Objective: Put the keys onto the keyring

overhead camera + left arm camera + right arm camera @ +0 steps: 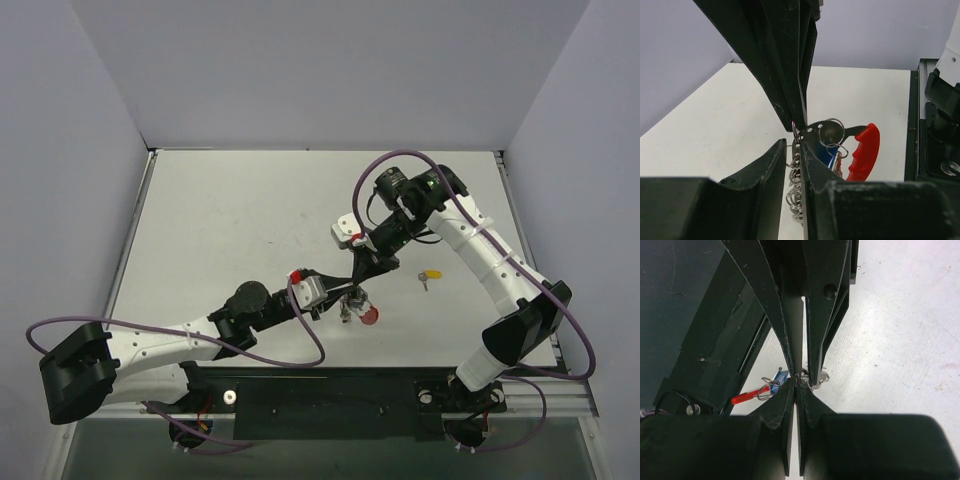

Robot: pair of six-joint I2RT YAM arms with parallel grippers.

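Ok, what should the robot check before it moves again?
1. Right claw shut tight: ok.
2. Left claw really pinching the chain: cannot tell.
3. Keyring up by both claws: ok.
4. Blue key hanging with the keyring: ok.
5. Yellow key on the keyring: not ok, it lies alone on the table.
6. Room between the two claws: not ok, their tips almost touch.
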